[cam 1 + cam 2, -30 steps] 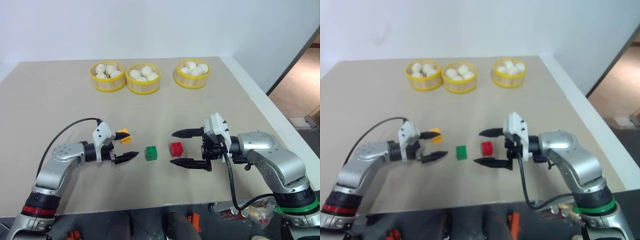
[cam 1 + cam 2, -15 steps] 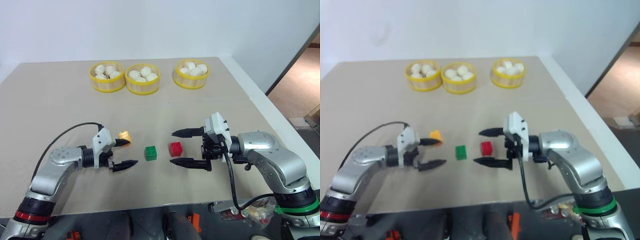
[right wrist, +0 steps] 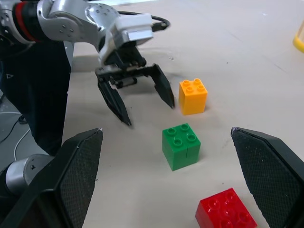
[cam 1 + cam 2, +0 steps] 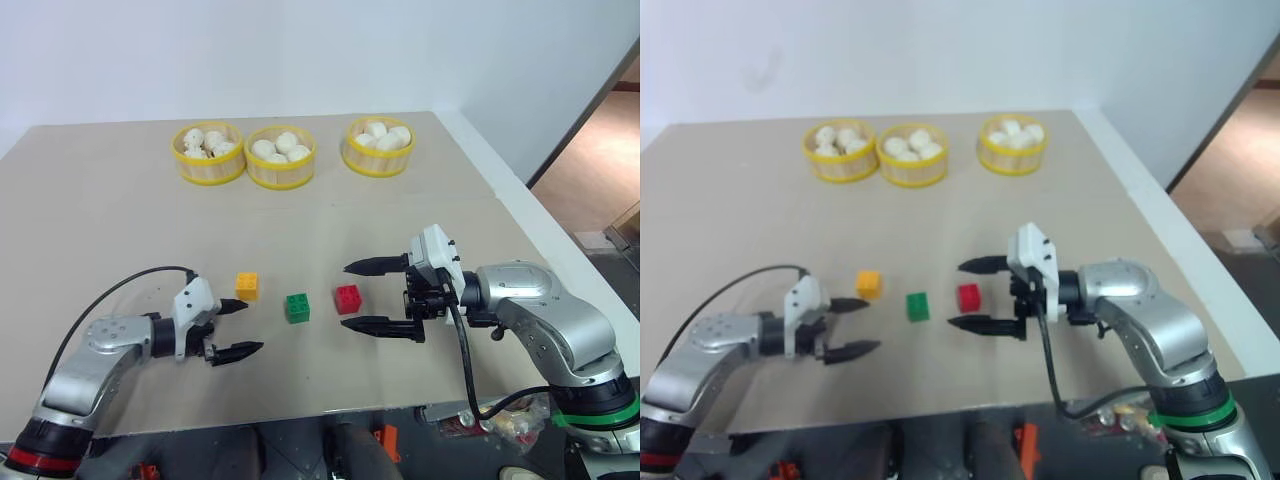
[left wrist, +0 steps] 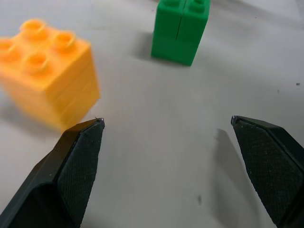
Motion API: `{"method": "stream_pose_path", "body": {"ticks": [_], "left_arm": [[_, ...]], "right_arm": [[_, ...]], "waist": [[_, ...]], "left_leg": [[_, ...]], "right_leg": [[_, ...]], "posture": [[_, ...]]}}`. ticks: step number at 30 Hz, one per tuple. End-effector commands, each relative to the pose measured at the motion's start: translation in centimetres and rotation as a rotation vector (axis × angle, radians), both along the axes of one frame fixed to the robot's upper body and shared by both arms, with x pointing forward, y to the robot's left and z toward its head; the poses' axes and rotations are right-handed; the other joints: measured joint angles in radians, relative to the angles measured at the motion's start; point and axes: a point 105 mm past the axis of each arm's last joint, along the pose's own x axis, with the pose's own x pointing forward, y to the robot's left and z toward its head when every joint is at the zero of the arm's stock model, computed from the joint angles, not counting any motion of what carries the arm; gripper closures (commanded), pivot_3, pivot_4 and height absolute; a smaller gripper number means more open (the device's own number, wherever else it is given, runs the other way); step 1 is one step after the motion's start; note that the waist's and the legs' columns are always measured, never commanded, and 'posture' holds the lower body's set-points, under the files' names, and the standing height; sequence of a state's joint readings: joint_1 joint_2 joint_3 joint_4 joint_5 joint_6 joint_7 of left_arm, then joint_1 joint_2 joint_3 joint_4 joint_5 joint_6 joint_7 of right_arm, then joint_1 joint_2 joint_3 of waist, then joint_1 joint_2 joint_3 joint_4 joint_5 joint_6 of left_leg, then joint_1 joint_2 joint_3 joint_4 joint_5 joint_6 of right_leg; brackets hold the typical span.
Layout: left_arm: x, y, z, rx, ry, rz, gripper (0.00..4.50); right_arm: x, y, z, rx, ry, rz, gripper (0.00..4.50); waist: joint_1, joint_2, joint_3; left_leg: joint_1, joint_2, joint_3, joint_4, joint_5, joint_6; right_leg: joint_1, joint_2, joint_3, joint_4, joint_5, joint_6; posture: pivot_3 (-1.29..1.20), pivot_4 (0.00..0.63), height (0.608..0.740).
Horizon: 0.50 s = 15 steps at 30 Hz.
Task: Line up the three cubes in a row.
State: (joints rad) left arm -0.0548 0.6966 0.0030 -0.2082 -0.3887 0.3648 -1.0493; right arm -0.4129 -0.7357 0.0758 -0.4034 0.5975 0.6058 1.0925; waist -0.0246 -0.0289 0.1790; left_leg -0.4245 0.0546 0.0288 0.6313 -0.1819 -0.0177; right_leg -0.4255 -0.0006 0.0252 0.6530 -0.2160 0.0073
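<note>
The table [image 4: 120, 230] carries three round baskets of buns [image 4: 285, 155] toward its far edge, well apart from the work, which is nearer the front edge. There the three cubes sit close together but not touching: the yellow-orange cube [image 4: 246, 286] on the left, the green cube [image 4: 297, 307] in the middle, the red cube [image 4: 349, 298] on the right.

They run roughly parallel to the front edge, though the green one sits a little nearer that edge than its neighbours, so I'd say the row is loose rather than true.

The left end effector [image 4: 237, 328] hangs open and empty just front-left of the yellow-orange cube, which lies ahead of it off its far finger. The right end effector [image 4: 358, 296] is also spread wide and holds nothing; the red cube lies just beyond the gap between its fingertips, so that arm is the nearer one for red, and the left for yellow-orange.
</note>
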Motion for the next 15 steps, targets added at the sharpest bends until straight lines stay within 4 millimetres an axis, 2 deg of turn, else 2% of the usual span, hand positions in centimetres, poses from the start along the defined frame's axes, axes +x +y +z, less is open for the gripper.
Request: {"method": "stream_pose_path", "body": {"ticks": [1,9,15], "left_arm": [[-0.4,1.5,1.3,0.002,-0.051,0.032,0.05],[0.2,4.4,4.1,-0.049,-0.168,0.163,0.05],[1.9,5.2,4.5,-0.050,-0.204,0.172,0.05]], "right_arm": [[-0.3,0.0,1.1,0.006,-0.049,0.017,0.00],[-0.3,-0.1,1.0,0.004,-0.050,0.026,0.00],[-0.2,0.0,1.0,0.001,-0.051,0.035,0.00]], "waist": [[0.000,0.000,0.000],[0.003,0.000,0.000],[0.004,0.000,0.000]], "left_leg": [[0.000,0.000,0.000,0.000,0.000,0.000],[0.000,-0.001,0.001,0.000,0.000,0.000],[-0.001,-0.002,0.000,0.000,0.000,0.000]], "right_leg": [[0.000,0.000,0.000,0.000,0.000,0.000],[0.000,-0.002,0.000,0.000,0.000,0.000],[0.000,-0.003,-0.001,0.000,0.000,0.000]], "posture": [[0.00,0.150,0.740],[0.00,0.150,0.740],[0.00,0.150,0.740]]}}
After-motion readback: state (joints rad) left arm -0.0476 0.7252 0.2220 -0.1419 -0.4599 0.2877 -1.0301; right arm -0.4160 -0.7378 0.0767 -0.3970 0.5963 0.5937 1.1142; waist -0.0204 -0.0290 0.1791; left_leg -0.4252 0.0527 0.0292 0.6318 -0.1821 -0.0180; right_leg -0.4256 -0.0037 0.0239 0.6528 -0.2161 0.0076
